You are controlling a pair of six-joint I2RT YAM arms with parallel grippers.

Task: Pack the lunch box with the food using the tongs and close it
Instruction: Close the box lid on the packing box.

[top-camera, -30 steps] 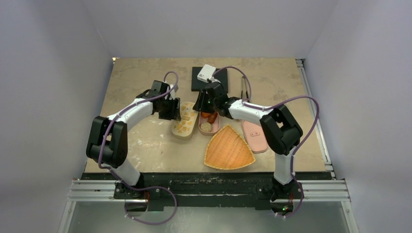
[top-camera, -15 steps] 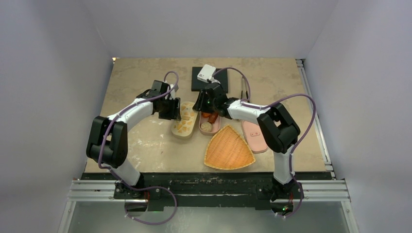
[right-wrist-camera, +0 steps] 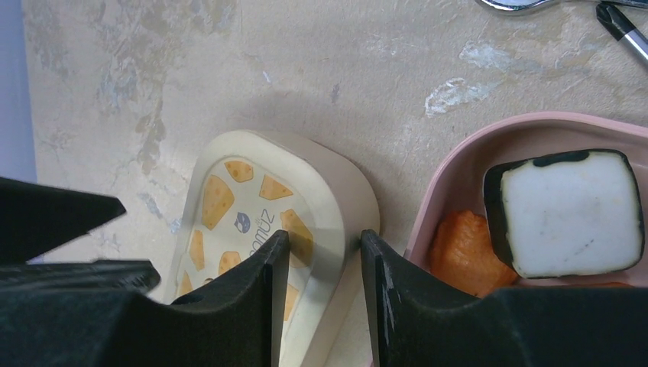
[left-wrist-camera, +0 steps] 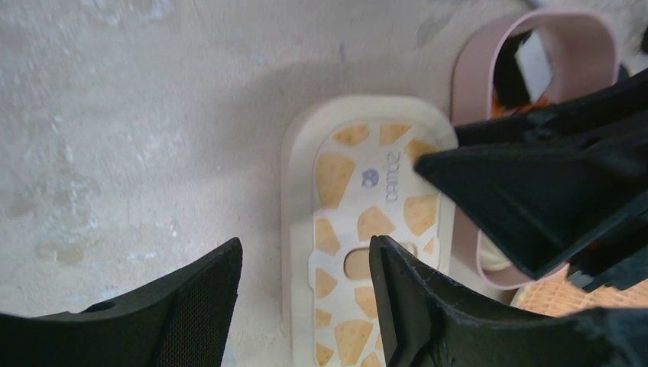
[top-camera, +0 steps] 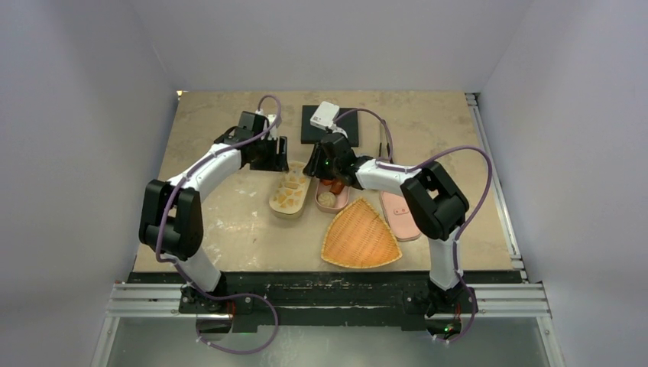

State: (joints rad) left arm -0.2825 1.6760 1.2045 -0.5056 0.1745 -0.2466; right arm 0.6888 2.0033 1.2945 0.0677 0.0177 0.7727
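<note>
The pink lunch box [top-camera: 340, 202] holds food: a beige bun [top-camera: 326, 199], an orange piece [right-wrist-camera: 466, 252] and a black-and-white piece [right-wrist-camera: 565, 210]. Left of it lies a cream lid with a cheese pattern [right-wrist-camera: 244, 206]. My right gripper [right-wrist-camera: 321, 245] pinches that lid's far-right rim, one finger on top and one on the outer wall. My left gripper [left-wrist-camera: 306, 306] hangs open above the lid's left edge [left-wrist-camera: 294, 229] and touches nothing. Slim dark tongs [top-camera: 381, 141] lie behind the right arm, partly under its cable, with no gripper on them.
A woven triangular tray [top-camera: 359, 233] sits in front of the lunch box. A pink lid [top-camera: 399, 214] lies to the tray's right. At the back stands a black block [top-camera: 309, 131] with a white box [top-camera: 325, 115] on it. A silver tool [right-wrist-camera: 520, 4] lies beyond the lunch box.
My left gripper has opened wider and drawn back off the cream lid toward the far side. The right jaws have narrowed onto the lid's rim.
</note>
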